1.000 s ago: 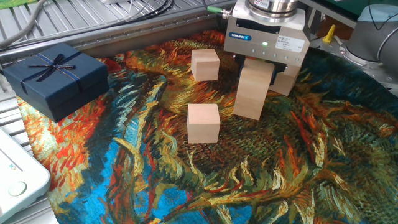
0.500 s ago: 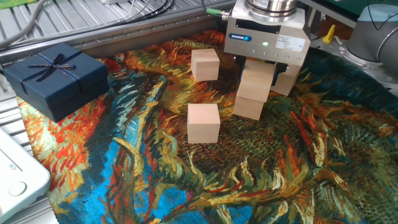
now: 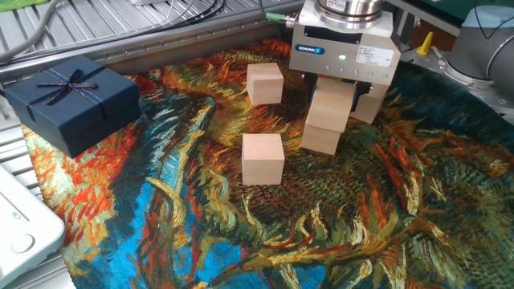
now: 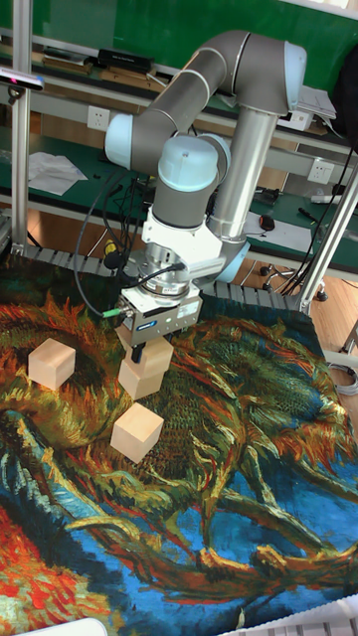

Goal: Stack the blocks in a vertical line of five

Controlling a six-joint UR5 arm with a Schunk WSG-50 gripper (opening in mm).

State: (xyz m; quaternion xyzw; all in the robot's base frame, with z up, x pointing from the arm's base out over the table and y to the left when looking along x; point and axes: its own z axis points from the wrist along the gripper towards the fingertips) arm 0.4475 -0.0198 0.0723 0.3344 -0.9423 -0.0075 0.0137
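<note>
My gripper (image 3: 332, 90) (image 4: 155, 341) hangs over the back middle of the cloth, shut on a pale wooden block (image 3: 332, 106) (image 4: 156, 354). That block rests on a second block (image 3: 322, 139) (image 4: 138, 381), set a little off to one side of it. A third block (image 3: 263, 159) (image 4: 137, 431) lies in front of the pair, apart from it. Another block (image 3: 265, 83) (image 4: 52, 363) sits further back on the left. One more block (image 3: 372, 105) is half hidden behind the gripper body.
A dark navy gift box (image 3: 72, 101) with a ribbon bow stands at the left edge of the painted cloth (image 3: 361, 217). Grey metal rails and cables run along the back. A white device (image 3: 20, 225) sits at the front left corner.
A second ago the held block and the one under it looked like one flush column. Now the upper block sits slightly offset on the lower one. The gripper body has not visibly moved.
</note>
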